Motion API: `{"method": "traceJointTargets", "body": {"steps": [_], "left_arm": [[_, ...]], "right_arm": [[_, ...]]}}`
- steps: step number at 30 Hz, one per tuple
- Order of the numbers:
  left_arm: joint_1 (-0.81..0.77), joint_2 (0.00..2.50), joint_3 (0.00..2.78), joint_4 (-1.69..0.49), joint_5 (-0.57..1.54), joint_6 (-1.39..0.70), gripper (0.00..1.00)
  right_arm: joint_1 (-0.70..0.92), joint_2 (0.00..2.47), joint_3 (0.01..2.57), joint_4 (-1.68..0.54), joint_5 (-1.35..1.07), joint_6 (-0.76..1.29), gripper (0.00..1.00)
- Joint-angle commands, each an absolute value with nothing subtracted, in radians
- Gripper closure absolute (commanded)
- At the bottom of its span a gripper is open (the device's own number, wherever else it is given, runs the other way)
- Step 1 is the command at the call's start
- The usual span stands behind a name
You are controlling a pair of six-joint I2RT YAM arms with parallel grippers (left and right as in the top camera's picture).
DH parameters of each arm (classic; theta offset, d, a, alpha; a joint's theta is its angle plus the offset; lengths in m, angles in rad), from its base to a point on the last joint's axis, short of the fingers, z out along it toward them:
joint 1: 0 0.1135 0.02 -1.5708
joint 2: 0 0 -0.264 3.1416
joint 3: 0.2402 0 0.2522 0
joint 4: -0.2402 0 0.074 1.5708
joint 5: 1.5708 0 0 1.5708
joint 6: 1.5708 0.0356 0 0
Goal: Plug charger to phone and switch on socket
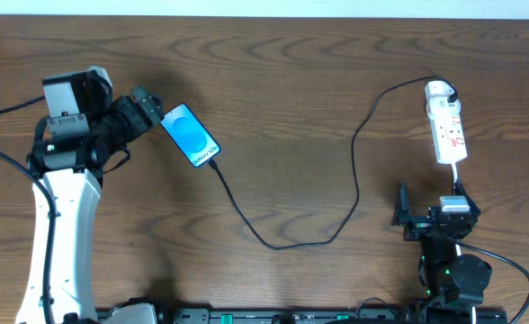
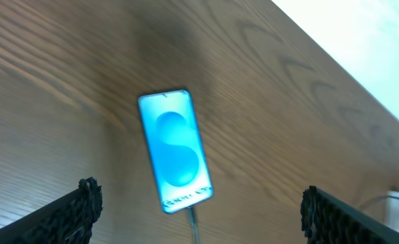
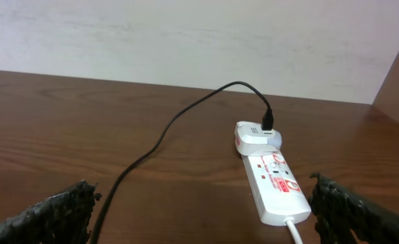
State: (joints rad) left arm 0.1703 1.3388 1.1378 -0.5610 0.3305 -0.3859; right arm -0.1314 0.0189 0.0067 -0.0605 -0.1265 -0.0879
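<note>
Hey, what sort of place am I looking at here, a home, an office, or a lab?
Probably a robotics test bench: a wood-grain table by a plain wall, a left arm and right arm over it, a phone and power strip laid out.

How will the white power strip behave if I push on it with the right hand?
It will likely slide: the socket lies flat and unbraced on the smooth wooden table. It is unlikely to tip, being low and long. The charger cable lies slack, so it probably won't hold the strip in place. Pressing straight down seems safer than pushing sideways.
</note>
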Motion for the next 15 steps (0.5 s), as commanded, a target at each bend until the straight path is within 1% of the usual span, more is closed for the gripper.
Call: {"method": "traceJointTargets", "body": {"steps": [1, 4, 6, 12, 15], "left_arm": [[0.171, 1.266, 1.088, -0.537, 0.246, -0.258, 0.05], [0.171, 1.185, 1.009, -0.451, 0.246, -0.124, 0.05], [0.171, 1.124, 0.95, -0.391, 0.246, -0.081, 0.05], [0.169, 0.942, 0.735, -0.184, 0.249, -0.073, 0.05], [0.154, 0.863, 0.622, -0.097, 0.249, -0.022, 0.05]], "right_arm": [[-0.127, 0.022, 0.006, -0.065, -0.133, -0.084, 0.01], [-0.127, 0.022, 0.006, -0.065, -0.133, -0.084, 0.01], [-0.127, 0.022, 0.006, -0.065, -0.133, -0.084, 0.01], [-0.127, 0.022, 0.006, -0.065, -0.133, -0.084, 0.01], [-0.127, 0.022, 0.006, -0.065, -0.133, -0.083, 0.01]]}}
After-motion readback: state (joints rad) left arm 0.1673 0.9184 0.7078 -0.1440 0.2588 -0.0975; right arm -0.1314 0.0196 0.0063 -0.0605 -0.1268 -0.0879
